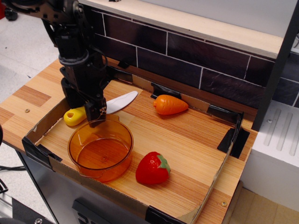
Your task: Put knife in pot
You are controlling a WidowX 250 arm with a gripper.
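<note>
The knife (119, 101) lies flat on the wooden board, with its white blade pointing right and its yellow handle (74, 116) at the left. My black gripper (95, 111) is down over the knife where the blade meets the handle. One finger (96, 113) stands in front of the knife and hides the grip, so I cannot tell whether the jaws press on it. The transparent orange pot (100, 149) stands empty just in front of the gripper, and its rear tab almost touches the finger.
An orange carrot (170, 104) lies at the back middle of the board. A red strawberry (153, 168) sits to the right of the pot. A low cardboard rim (44, 122) with black tape surrounds the board, and a dark tiled wall stands behind it.
</note>
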